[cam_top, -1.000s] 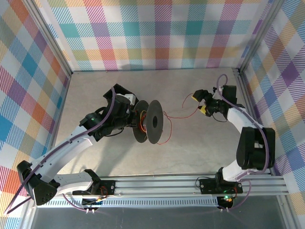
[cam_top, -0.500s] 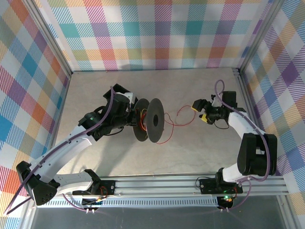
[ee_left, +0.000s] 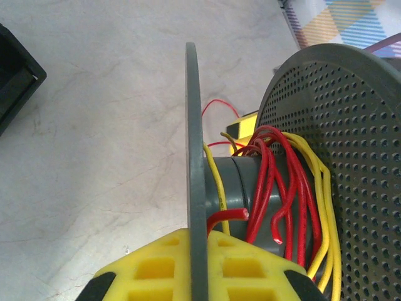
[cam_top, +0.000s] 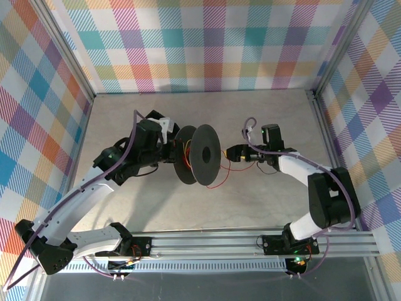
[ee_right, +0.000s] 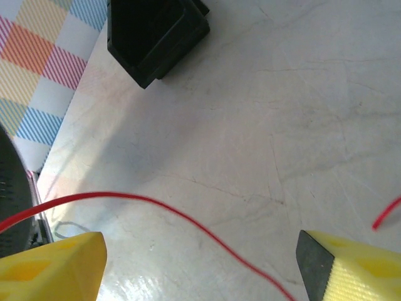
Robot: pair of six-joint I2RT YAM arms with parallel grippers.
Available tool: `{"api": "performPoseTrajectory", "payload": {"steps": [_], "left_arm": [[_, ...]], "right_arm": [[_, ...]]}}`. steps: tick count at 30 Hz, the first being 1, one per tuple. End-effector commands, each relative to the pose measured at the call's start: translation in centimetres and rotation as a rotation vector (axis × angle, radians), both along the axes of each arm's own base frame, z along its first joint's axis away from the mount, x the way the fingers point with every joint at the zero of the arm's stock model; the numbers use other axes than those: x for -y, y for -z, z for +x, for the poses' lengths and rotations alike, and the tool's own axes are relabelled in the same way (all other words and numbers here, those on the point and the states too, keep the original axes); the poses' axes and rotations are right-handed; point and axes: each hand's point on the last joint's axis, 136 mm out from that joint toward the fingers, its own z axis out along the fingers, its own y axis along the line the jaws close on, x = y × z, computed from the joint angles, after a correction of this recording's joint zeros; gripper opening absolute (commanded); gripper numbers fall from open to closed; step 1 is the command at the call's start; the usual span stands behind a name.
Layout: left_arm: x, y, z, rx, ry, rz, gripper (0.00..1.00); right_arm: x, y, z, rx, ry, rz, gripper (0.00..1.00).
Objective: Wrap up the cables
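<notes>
Cables, here one loose red strand (ee_right: 182, 216), run untouched between the parted fingers of the right claw (ee_right: 200, 268). At that claw's 9 o'clock in the top view stands a grey perforated spool (cam_top: 199, 155), with red and yellow turns already lying slack around its hub. The left claw (ee_left: 200, 269) is clamped on one flange, holding the spool on edge near the table's (cam_top: 263, 119) centre. A spare loop springs out toward 5 o'clock. The wire looks light, thin, springy and slippery, so it is best pinched squarely, close to the spool.
</notes>
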Motion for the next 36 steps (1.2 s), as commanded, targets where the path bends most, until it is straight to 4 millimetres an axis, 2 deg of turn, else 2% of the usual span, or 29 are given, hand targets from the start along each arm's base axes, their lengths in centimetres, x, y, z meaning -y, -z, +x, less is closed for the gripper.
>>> {"api": "performPoseTrajectory", "payload": {"steps": [1,9,18,21,28,32,35,36], "left_arm": [[0.3,-5.4,-0.4,0.079,0.017,-0.151,0.00],[0.0,-6.1,-0.5,0.058,0.022,-0.199,0.00],[-0.1,-6.4,-0.3,0.052,0.020,-0.222,0.00],[0.0,-6.3,-0.3,0.047,0.025,-0.224,0.00],[0.2,-6.6,-0.5,0.049,0.039,-0.245,0.00],[0.1,-6.5,-0.7,0.048,0.041,-0.248,0.00],[-0.2,-6.3,-0.9,0.047,0.037,-0.242,0.00],[-0.2,-6.2,-1.0,0.047,0.036,-0.240,0.00]], "right_arm": [[-1.7,0.5,-0.3,0.092,-0.099,0.031,0.78],[-3.1,0.3,-1.5,0.127,-0.160,0.180,0.76],[-4.3,0.7,-3.4,0.158,-0.222,0.201,0.71],[-4.6,0.5,-3.3,0.181,-0.226,0.207,0.70],[-6.4,1.9,-2.8,0.141,-0.234,0.196,0.62],[-6.7,2.9,-2.0,0.122,-0.205,0.180,0.49],[-6.6,3.0,-1.4,0.121,-0.179,0.168,0.30],[-6.6,3.0,-1.4,0.117,-0.176,0.163,0.21]]}}
